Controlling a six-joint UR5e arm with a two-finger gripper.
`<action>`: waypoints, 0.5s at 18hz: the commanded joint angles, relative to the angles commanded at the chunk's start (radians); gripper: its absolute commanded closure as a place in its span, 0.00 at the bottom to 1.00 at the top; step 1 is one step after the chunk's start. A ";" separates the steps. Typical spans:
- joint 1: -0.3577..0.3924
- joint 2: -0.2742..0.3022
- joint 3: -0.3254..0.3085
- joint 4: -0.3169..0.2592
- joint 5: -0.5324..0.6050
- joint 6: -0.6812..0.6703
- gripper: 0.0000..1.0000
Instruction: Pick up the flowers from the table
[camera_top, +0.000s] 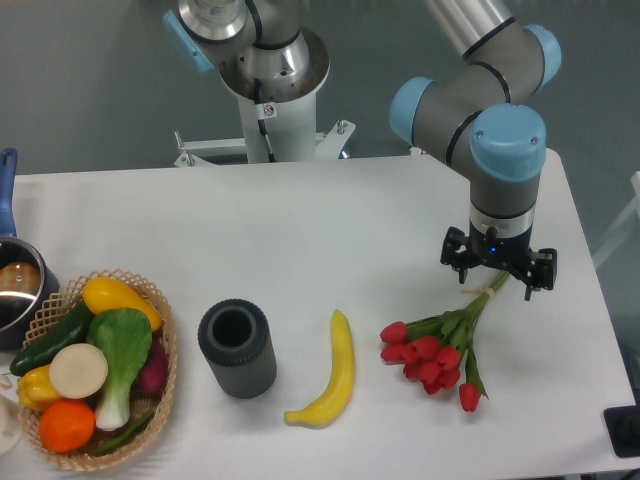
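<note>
Near the right edge of the table (300, 220), we see the gripper (497, 283) pointing straight down over the stem end of the flowers (435, 352); its fingers are spread, not pinching the stems. The red tulip heads lie toward the front edge, just right of a banana (332, 375). We judge a grip so far from the heavy heads could let the bunch tilt or slip.
</note>
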 joint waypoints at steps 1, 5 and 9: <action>-0.002 0.000 0.000 -0.002 0.000 0.000 0.00; -0.002 0.000 -0.008 0.000 -0.003 -0.002 0.00; 0.002 -0.023 -0.102 0.145 -0.006 0.000 0.00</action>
